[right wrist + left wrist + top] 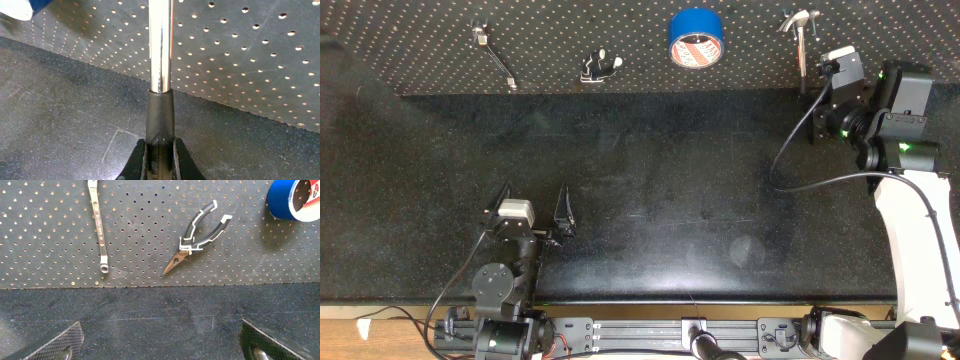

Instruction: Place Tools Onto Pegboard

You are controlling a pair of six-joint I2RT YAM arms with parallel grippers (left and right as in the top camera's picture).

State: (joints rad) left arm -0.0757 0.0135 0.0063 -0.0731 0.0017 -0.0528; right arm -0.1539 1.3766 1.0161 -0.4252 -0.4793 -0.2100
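Pegboard [550, 25] at the back: my right hand [160, 167] was clamped on the hammer [161, 50] by its grip, shaft running straight away up the board. Left hand [535, 207] sat well apart, wide open, empty.

Dark grey pegboard [45, 210], speckled with an even grid of pale holes, and a black desk [650, 200] below. There's a blue tape roll [280, 202], a silver wrench [98, 225], and pliers [186, 246] in black with white trim. The hammer [161, 45] has a shiny chrome shaft and a black grip.
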